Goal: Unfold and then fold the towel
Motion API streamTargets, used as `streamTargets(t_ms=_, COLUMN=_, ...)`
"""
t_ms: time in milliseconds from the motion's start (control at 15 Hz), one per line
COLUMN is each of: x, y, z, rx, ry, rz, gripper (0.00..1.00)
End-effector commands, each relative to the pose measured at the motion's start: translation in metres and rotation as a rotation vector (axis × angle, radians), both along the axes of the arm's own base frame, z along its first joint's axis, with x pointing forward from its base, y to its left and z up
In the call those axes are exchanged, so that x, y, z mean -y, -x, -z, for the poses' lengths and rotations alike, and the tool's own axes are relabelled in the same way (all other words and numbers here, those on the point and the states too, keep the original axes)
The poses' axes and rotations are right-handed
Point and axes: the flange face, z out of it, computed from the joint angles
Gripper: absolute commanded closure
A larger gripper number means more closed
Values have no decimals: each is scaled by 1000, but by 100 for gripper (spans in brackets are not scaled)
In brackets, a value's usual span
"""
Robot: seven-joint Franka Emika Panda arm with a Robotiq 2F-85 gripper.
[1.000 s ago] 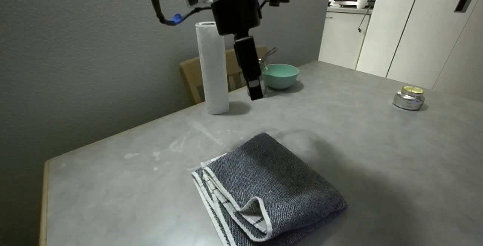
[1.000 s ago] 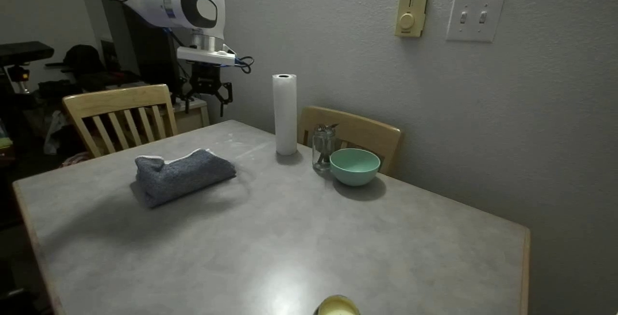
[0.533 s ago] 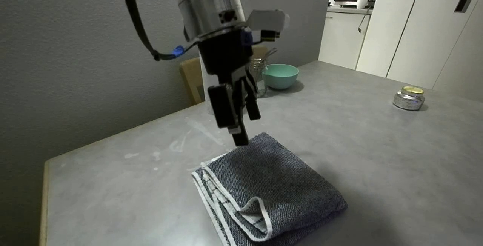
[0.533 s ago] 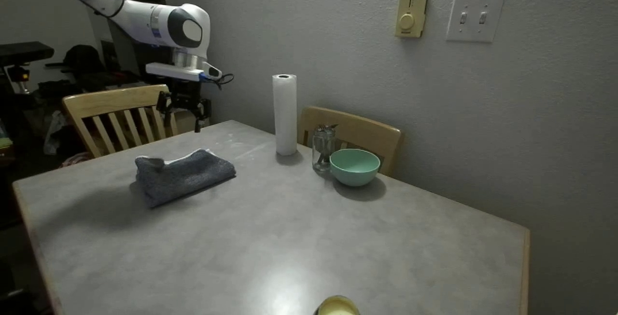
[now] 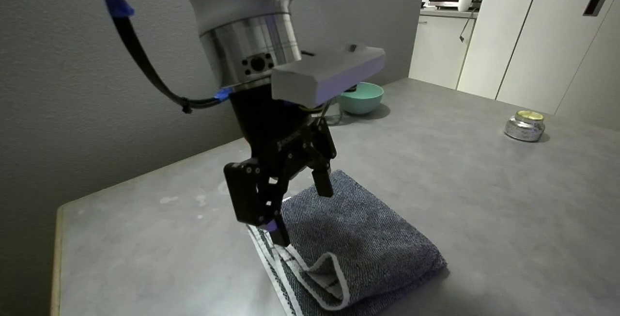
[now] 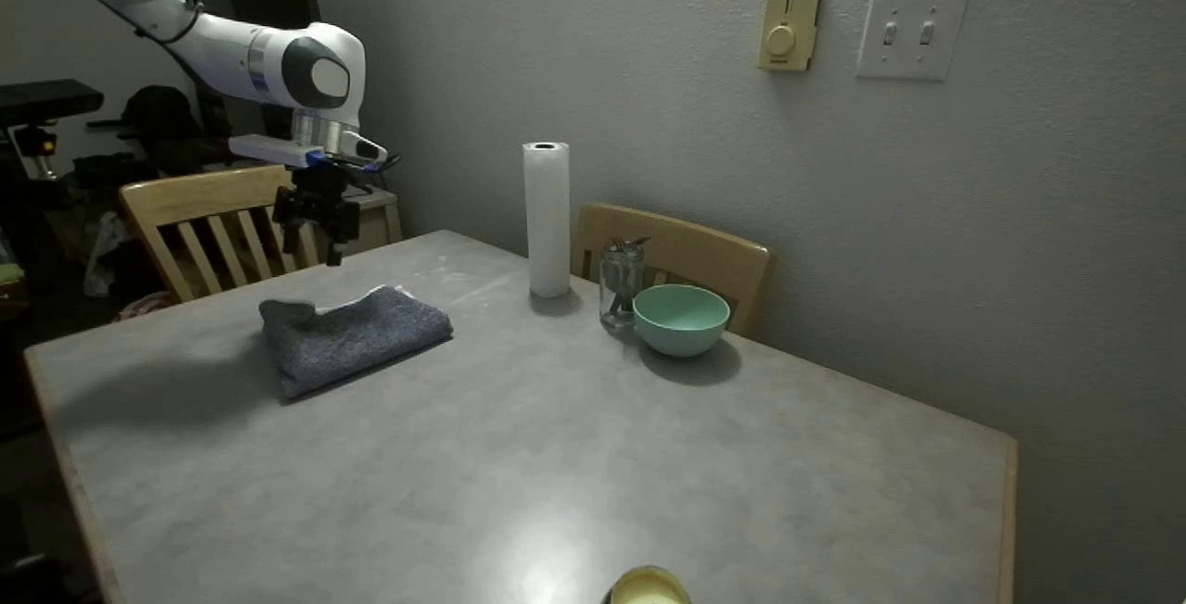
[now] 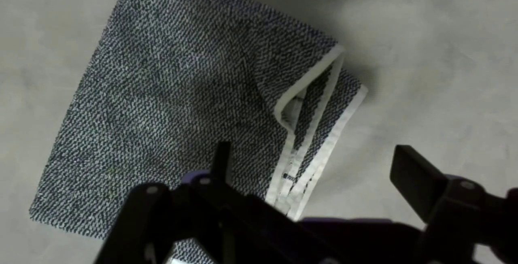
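Observation:
The towel (image 5: pixel 368 248) lies as a folded dark grey-blue stack on the table. Along one side its white-edged layers show, and one corner of the top layer curls up in a small loop, seen also on the towel (image 7: pixel 162 94) in the wrist view. My gripper (image 5: pixel 303 215) hangs above that edge with its jaws wide apart and nothing between them. In the wrist view one of the fingers (image 7: pixel 221 162) is over the cloth and the opposite one over bare table. A gap shows between the gripper (image 6: pixel 313 250) and the towel (image 6: pixel 357 340) in an exterior view.
A white paper roll (image 6: pixel 547 224), a glass jar with utensils (image 6: pixel 619 284) and a green bowl (image 6: pixel 681 321) stand along the wall side of the table. A candle jar (image 5: pixel 525 127) sits farther off. Wooden chairs (image 6: pixel 232 206) stand at the table's edges.
My gripper has come down and across from near the paper roll to above the towel's striped edge, turning on the way. It has stayed open. The towel has not moved.

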Motion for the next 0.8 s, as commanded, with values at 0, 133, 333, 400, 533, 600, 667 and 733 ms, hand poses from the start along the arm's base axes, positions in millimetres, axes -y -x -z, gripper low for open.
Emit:
streamTargets(t_ms=0, x=-7, y=-1, z=6, rx=-21, ry=10, rz=-16, gripper=0)
streamTargets(t_ms=133, x=-12, y=1, z=13, rx=-42, ry=15, rz=-13, gripper=0)
streamTargets(t_ms=333, x=-17, y=9, z=21, rx=-74, ry=32, rz=-8, gripper=0)
streamTargets(t_ms=400, x=-16, y=11, z=24, rx=-84, ry=37, rz=-2, gripper=0)
streamTargets(t_ms=533, x=-13, y=18, z=26, rx=-108, ry=39, rz=30, gripper=0)
streamTargets(t_ms=600, x=-10, y=21, z=29, rx=-119, ry=35, rz=54, gripper=0)
streamTargets(t_ms=667, x=-10, y=25, z=30, rx=-132, ry=30, rz=80, gripper=0)
streamTargets(t_ms=733, x=-9, y=30, z=31, rx=-144, ry=28, rz=100, gripper=0)
